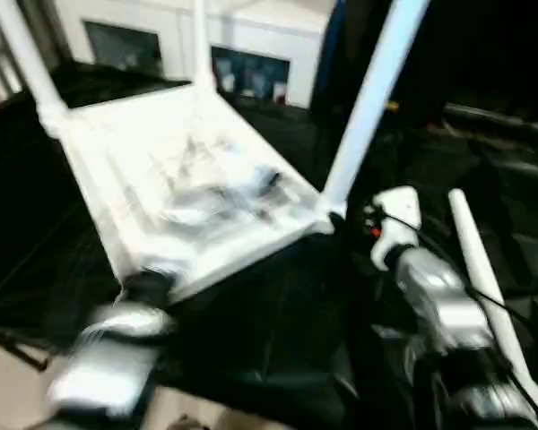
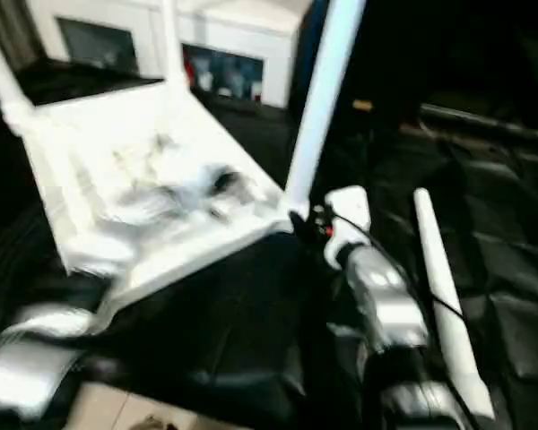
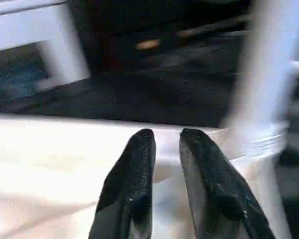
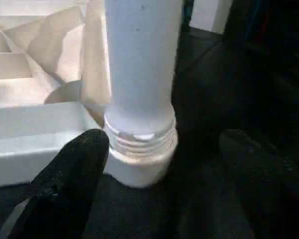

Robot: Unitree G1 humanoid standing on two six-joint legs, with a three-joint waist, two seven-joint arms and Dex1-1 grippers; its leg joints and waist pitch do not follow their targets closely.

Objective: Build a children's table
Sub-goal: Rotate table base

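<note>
Writing: none legible on any part.
Surface: black quilted cover under all the work.
Cabinet: white, glass doors, behind the work.
Top: white, upside down, ribbed underside facing up, tilted on the cover.
Legs fitted: three stand up from corner sockets: far left, far middle, near right.
Loose leg: lies flat on the cover, just right of the right forearm, well apart from the top.
Right gripper: at the base of the near-right leg, where the threaded end sits in its socket. Fingers spread wide, one either side of the socket; the left finger near the collar, contact not clear; nothing grasped.
Left gripper: over the top's rim, near a fitted leg. Fingers a narrow gap apart, nothing between them; released.
</note>
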